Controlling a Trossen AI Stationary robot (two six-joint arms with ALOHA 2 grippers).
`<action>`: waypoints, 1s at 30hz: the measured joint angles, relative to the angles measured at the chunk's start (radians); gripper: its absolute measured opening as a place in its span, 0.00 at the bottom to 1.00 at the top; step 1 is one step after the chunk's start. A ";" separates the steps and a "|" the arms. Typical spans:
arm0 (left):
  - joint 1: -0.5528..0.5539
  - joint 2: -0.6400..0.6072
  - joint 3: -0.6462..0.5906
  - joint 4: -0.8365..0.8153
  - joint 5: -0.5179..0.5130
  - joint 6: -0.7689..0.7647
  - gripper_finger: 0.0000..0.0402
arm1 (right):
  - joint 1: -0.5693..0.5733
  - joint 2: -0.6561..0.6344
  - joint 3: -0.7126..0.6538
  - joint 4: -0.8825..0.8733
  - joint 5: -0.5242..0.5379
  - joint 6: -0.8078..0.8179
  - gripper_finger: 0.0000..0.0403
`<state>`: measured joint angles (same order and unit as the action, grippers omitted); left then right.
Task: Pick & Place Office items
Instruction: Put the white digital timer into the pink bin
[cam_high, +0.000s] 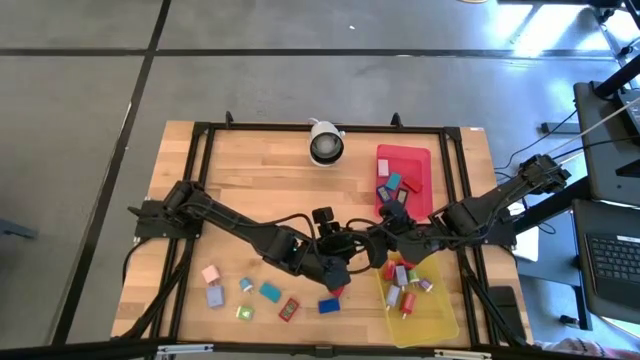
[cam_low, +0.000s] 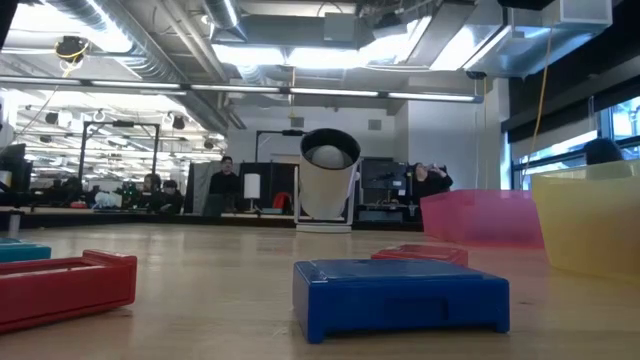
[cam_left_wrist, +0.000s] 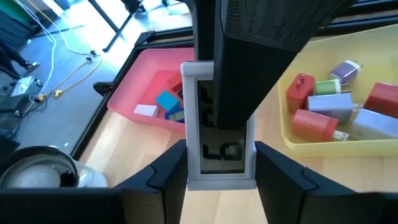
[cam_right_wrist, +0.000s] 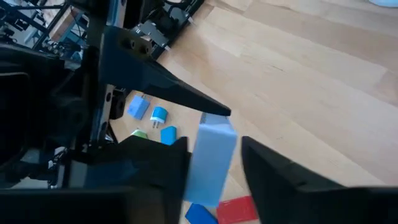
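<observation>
At the table's middle, raised above the wood: met fingertip to fingertip over one pale block (cam_left_wrist: 221, 177).
Left gripper (cam_left_wrist: 221, 168): stretched in from the left side; fingers (cam_left_wrist: 171, 177) pressed flush against two opposite sides of the pale block.
Right gripper (cam_right_wrist: 214, 168): stretched in from the right side; fingers (cam_right_wrist: 264, 171) closed on the same block from the other end.
Pale block: held off the table between both grippers, near the yellow tray's inner edge; carried a dark label on its face.
Loose office items (cam_high: 270, 291): lay on the front left of the table, among them pink (cam_high: 211, 273), lilac (cam_high: 215, 295), green (cam_high: 245, 312), red (cam_high: 289, 309) and blue (cam_high: 328, 306) pieces, all apart from one another.
Yellow tray (cam_high: 440, 325): sat at the front right; held red and lilac pieces.
Red tray (cam_high: 420, 155): sat at the back right; held a few blue and pale pieces.
White round camera (cam_high: 325, 143): stood at the back middle, beside the red tray.
Room behind: showed people (cam_low: 222, 185) standing far off.
</observation>
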<state>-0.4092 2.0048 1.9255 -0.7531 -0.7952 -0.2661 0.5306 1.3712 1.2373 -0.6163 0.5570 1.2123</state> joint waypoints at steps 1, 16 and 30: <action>0.001 0.000 0.000 -0.001 -0.001 0.000 0.39 | -0.002 0.000 0.000 0.001 0.000 -0.001 0.30; 0.005 0.000 0.000 0.006 -0.031 -0.035 0.52 | -0.022 -0.011 0.000 -0.020 -0.001 -0.070 0.15; 0.015 -0.001 0.000 -0.007 0.038 -0.196 0.58 | -0.245 -0.242 -0.001 -0.544 -0.038 -0.104 0.16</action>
<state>-0.3939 2.0037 1.9255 -0.7605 -0.7573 -0.4622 0.2852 1.1295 1.2367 -1.1607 0.5190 1.1087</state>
